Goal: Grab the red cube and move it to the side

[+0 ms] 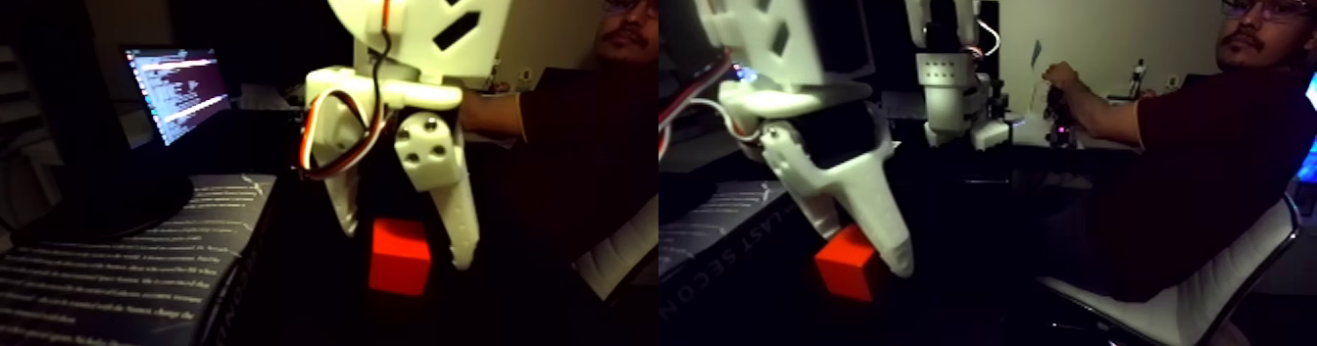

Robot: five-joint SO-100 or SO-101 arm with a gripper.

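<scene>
The picture holds two side-by-side views of one dark scene. The red cube (399, 259) rests on the dark table, and shows again in the right half (843, 265). My white gripper (407, 247) hangs over it from above, open, with one finger (345, 208) left of the cube and the other finger (459, 222) right of it. Small dark gaps show between the fingers and the cube's sides. In the right half, one finger (882, 227) stands in front of the cube's right edge.
A dark book with white print (127, 271) lies at the left, and a lit laptop screen (176, 90) stands behind it. A person (1195, 144) sits on a white chair (1205, 301) at the right, hand on a small dark device.
</scene>
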